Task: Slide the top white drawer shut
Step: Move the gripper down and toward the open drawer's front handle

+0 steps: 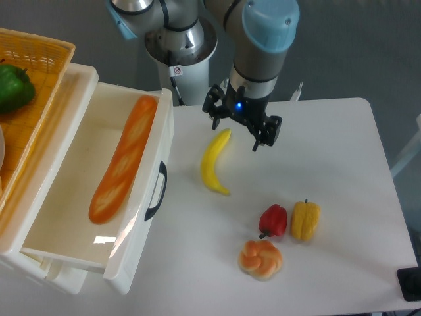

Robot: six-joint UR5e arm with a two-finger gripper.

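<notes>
- I see the arm reaching down from the top of the camera view, its gripper (241, 130) hanging over the table (342, 151) just above the upper end of the banana (215, 163).
- Its jaws stand apart, holding nothing.
- The top white drawer (148, 197) lies left of the banana, pulled well out, a long bread loaf (122, 160) inside; its black handle (156, 191) faces the banana.
- The frame's edge cuts off the yellow basket (36, 79) and the green pepper (13, 85) left of the drawer.

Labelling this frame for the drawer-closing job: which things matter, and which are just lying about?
Job: top white drawer, pulled open; its black handle; gripper.
Lying about: baguette in the drawer, banana, red pepper, yellow pepper, bun, basket, green pepper.
</notes>
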